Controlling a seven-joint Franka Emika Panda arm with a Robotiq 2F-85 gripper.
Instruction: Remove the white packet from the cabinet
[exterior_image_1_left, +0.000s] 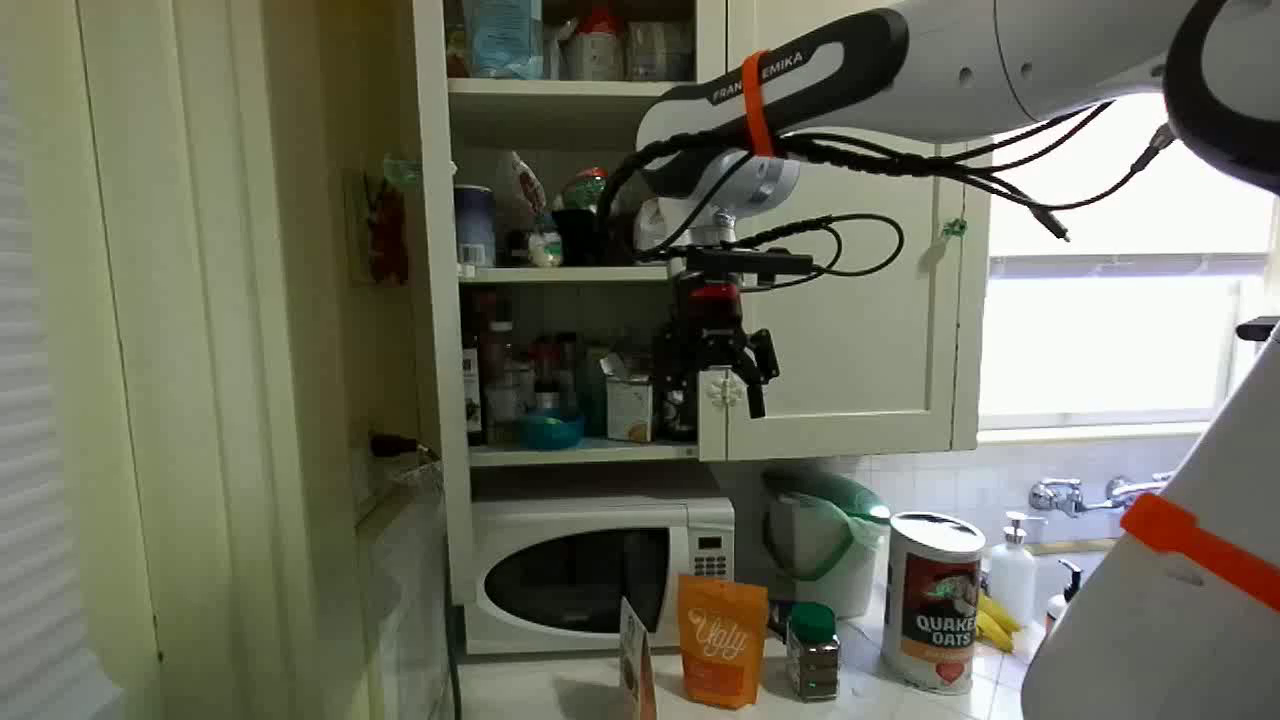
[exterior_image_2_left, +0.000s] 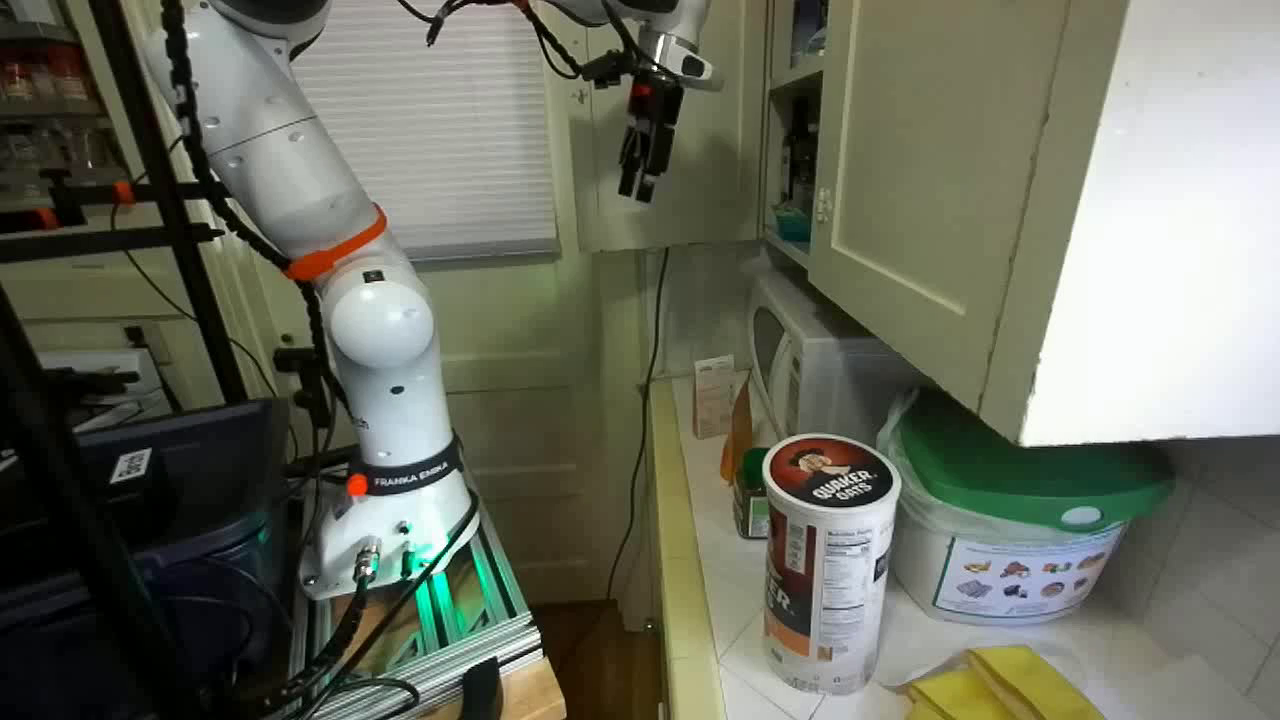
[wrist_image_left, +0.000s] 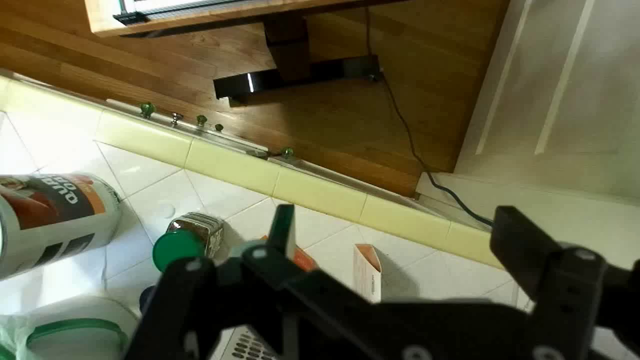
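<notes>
Out in front of the cabinet, the end effector is hanging empty, jaws apart, while the likely white packet is standing on the lower shelf, where crowding bottles and a blue bowl are risking a topple from any askew reach.

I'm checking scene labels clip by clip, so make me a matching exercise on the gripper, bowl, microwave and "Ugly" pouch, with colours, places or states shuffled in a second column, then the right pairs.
Things
1. gripper
2. bowl
3. microwave
4. "Ugly" pouch

Colour, place or state
A. white, beneath the cabinet
B. open, holding nothing
C. orange, standing on the counter
D. blue, inside the cabinet

Pairs: 1-B; 2-D; 3-A; 4-C
</notes>
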